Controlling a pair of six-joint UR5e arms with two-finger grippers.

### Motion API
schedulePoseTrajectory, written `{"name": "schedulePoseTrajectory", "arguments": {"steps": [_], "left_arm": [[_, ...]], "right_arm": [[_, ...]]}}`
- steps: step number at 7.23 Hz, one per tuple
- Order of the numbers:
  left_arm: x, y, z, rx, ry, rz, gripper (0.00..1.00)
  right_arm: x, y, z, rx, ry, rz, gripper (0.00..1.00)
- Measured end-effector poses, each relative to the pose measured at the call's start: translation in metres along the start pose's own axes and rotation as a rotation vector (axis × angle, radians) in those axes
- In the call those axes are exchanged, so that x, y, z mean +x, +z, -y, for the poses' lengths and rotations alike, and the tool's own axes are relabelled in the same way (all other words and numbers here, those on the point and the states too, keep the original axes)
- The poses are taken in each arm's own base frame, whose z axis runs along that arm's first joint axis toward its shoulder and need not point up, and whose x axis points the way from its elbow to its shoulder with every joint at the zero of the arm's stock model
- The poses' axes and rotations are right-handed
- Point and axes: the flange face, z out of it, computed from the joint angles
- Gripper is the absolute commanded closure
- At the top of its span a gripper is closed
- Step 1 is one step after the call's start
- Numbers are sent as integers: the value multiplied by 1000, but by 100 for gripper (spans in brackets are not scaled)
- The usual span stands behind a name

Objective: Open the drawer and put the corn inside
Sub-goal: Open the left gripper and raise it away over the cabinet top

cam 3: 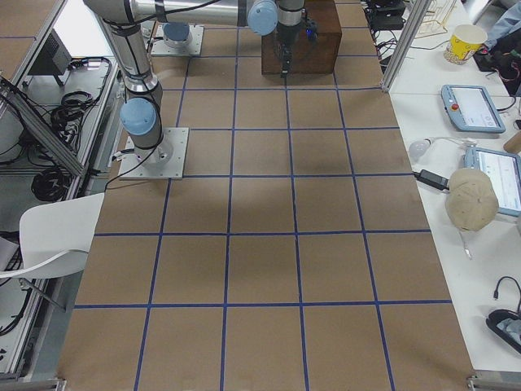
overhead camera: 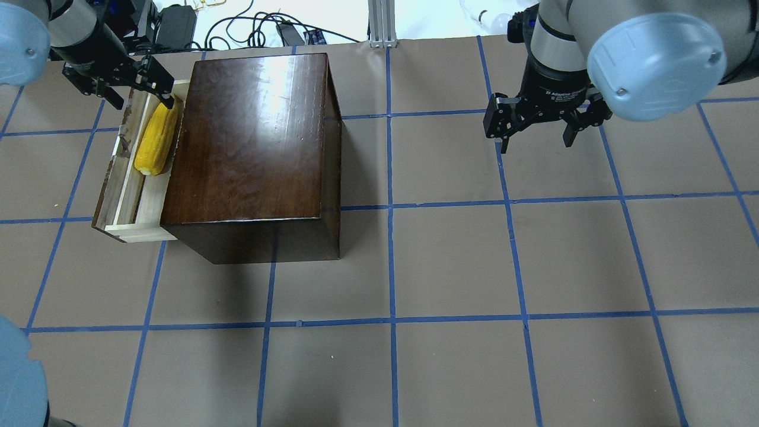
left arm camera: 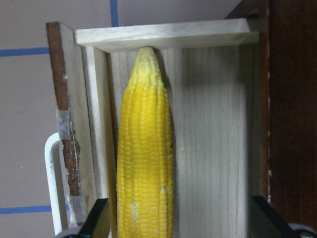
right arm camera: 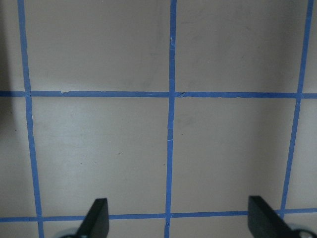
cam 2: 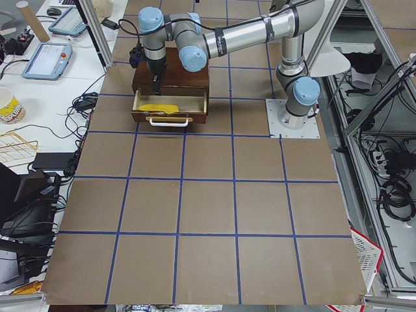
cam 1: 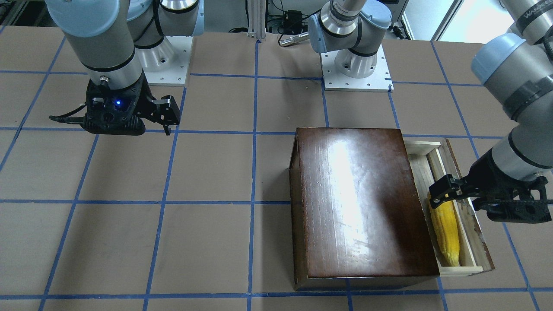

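The drawer [overhead camera: 127,178] of the glossy dark-brown box [overhead camera: 249,154] stands pulled out, toward the left in the overhead view. The yellow corn [overhead camera: 156,139] lies lengthwise on its pale wooden floor [left arm camera: 213,139], with its tip against one end wall. My left gripper [overhead camera: 142,98] is open well above the corn. Its fingers [left arm camera: 96,218] are spread wide and do not grip the corn. My right gripper [overhead camera: 536,139] is open and empty over bare table, far from the box. It also shows in the right wrist view [right arm camera: 178,220].
The drawer's dark front panel carries a white handle [left arm camera: 52,183] on its outer side. The box [cam 1: 358,203] stands on brown table paper with a blue tape grid [right arm camera: 171,94]. The arm bases [cam 1: 356,71] are bolted down at the robot's edge of the table.
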Motion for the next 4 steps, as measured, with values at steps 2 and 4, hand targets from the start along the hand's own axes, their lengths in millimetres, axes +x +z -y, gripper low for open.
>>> {"name": "schedulePoseTrajectory", "arguments": {"steps": [2,4], "left_arm": [[53,-31,-8,32,72,4,0],[92,-47,-23,4,14,-5,0]], "right_arm": [[0,0,0,0,0,0,0],[0,0,0,1,0,0,0]]}}
